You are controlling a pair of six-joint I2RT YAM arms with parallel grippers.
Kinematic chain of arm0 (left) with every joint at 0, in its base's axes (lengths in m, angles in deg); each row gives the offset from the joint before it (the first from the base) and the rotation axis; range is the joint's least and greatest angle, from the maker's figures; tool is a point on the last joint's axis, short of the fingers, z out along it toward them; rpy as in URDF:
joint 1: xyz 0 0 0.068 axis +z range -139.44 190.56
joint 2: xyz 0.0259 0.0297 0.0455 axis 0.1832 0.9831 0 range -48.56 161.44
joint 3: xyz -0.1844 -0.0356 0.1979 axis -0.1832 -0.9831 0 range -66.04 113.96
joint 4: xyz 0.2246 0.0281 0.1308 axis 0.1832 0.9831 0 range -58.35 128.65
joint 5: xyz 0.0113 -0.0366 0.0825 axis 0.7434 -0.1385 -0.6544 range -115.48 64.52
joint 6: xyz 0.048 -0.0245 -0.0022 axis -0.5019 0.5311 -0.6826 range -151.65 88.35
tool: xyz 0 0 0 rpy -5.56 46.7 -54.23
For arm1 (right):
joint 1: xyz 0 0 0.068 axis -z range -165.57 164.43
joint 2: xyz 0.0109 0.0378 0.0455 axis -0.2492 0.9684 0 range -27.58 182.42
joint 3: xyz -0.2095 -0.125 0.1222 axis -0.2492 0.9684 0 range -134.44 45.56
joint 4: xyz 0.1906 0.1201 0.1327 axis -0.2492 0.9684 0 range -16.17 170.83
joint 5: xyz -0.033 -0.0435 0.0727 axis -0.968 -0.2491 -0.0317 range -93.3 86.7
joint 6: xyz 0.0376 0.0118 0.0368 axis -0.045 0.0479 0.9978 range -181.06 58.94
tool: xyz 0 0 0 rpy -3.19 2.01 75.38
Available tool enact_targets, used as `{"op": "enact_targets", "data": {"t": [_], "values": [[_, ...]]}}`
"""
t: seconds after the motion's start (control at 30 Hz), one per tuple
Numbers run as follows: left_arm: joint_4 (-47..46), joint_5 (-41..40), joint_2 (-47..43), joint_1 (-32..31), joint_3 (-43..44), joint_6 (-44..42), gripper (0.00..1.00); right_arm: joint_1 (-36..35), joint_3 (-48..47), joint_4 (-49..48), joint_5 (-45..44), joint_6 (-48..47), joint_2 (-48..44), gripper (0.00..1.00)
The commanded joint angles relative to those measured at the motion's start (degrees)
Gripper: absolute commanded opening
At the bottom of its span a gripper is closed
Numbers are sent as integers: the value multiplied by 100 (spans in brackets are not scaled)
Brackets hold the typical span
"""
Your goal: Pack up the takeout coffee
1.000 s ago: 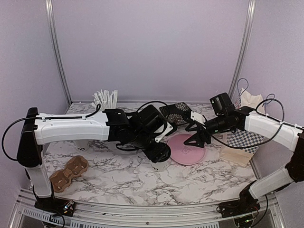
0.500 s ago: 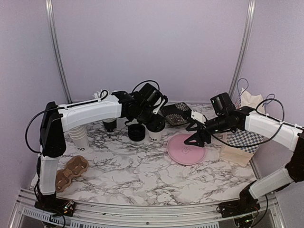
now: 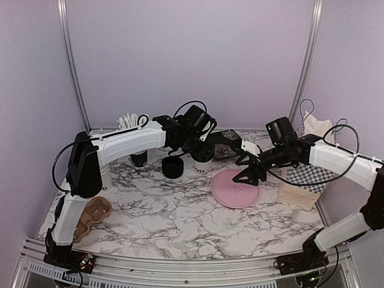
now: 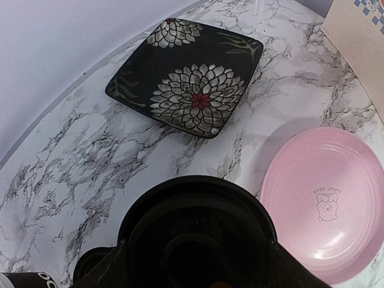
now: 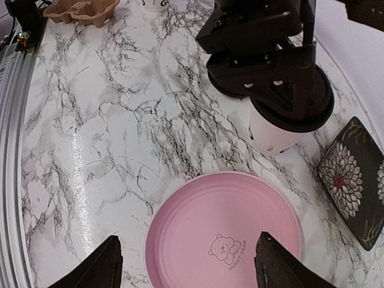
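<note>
Cup: the paper cup [image 5: 273, 129] stands upright on the marble table [image 3: 180, 222] at back centre, between a stack of spare lids [image 3: 173, 167] and the pink plate [image 3: 235, 188], near the floral dish [image 4: 192, 84]
Left gripper: my left gripper [image 3: 201, 149] sits on top of the cup, and its fingers look pinched on the rim of the black lid [image 4: 198, 231]
Right gripper: my right gripper [image 3: 247, 173] hovers over the pink plate with its fingers [image 5: 102, 264] spread wide, holding nothing
Handling: I judge the cup light and thin-walled, easy to crush in a hard squeeze; I cannot tell whether it is filled, so I treat it as top-heavy and liable to spill; the lid looks stiffer, but its glossy plastic is likely to be slippery
Where to hold: at the lid rim or just under it, where the rolled lip should brace the wall, keeping the cup upright
Packing spots: the brown pulp carrier [image 3: 90, 217] lies well apart at the near left; the checked bag [image 3: 306, 180] stands at the right
Writing: the plate carries a bear drawing over the words "SWEET BEAR"; the black print on the cup wall and the embossing on the lid are too small for me to read
</note>
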State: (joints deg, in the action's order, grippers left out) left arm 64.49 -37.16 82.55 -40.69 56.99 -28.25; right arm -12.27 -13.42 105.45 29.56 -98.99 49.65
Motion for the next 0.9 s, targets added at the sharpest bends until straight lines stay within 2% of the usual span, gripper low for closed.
{"op": "enact_targets", "data": {"t": [0.0, 0.2, 0.5, 0.63, 0.73, 0.87], "values": [[49, -57, 276, 103, 316, -41, 59, 59, -114, -117, -25, 55, -4, 74], [51, -53, 464, 123, 465, -11, 62, 53, -114, -112, -12, 65, 20, 74], [50, -169, 419, 132, 591, -4, 82, 59, -118, -95, 9, 64, 77, 73], [43, -150, 287, 132, 650, -40, 87, 59, -120, -89, 18, 64, 107, 73], [60, -171, 149, 126, 650, -31, 87, 55, -122, -79, 36, 65, 130, 73], [159, -281, -484, 79, 316, 60, 82, 53, -114, -81, 34, 53, 134, 73]]}}
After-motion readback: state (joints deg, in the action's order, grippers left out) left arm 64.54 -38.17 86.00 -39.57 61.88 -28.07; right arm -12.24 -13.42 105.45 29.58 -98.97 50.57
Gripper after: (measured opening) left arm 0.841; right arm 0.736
